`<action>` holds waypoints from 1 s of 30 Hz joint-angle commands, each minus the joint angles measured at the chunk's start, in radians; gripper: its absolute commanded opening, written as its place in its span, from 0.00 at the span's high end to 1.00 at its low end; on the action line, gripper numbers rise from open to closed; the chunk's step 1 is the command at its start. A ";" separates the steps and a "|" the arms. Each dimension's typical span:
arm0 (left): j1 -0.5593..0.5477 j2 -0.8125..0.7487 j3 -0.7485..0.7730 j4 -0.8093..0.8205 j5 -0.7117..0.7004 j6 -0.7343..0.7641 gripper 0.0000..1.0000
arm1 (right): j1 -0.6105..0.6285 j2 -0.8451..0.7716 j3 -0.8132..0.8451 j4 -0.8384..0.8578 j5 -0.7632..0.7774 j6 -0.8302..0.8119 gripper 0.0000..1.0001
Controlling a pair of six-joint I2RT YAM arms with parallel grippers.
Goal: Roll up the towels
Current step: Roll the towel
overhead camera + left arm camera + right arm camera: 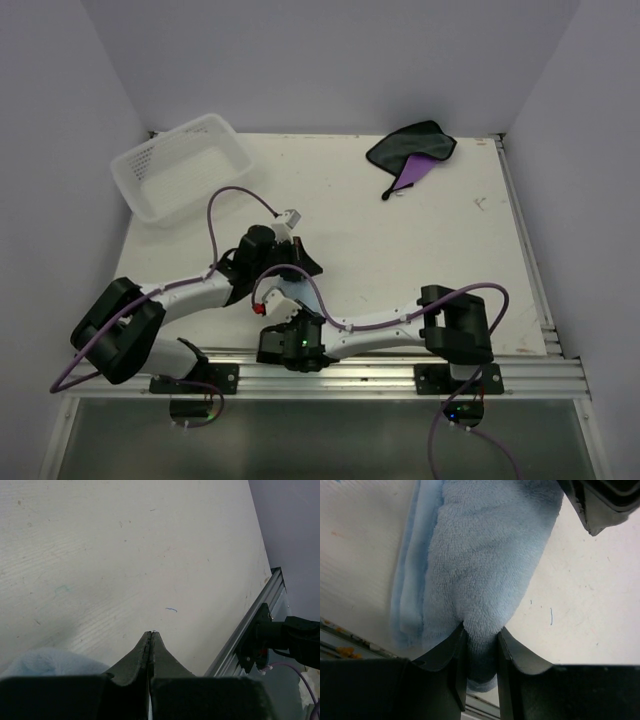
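The light blue towel [480, 555] lies as a thick roll with flat folded layers along its left side. My right gripper [480, 632] is shut on the near end of the roll. My left gripper [151, 634] is shut and holds nothing, its tips above the bare table; a bit of the blue towel [45, 662] shows at its lower left. In the top view both grippers [303, 264] [278, 302] meet near the front middle and hide the blue towel. The purple towel [412, 150] with its dark face up lies crumpled at the far right.
A white lattice basket [180, 165] stands at the far left corner. The aluminium rail [400, 370] runs along the table's front edge, close in front of the right gripper. The right arm's base [285, 640] is at the right of the left wrist view.
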 commanded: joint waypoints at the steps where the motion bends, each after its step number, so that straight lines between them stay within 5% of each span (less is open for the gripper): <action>1: 0.006 -0.045 0.027 0.022 0.018 -0.010 1.00 | 0.013 0.036 0.058 -0.102 0.097 -0.032 0.79; 30: -0.058 -0.097 -0.118 0.030 -0.013 -0.047 1.00 | 0.090 0.414 0.339 -0.473 0.298 0.037 0.74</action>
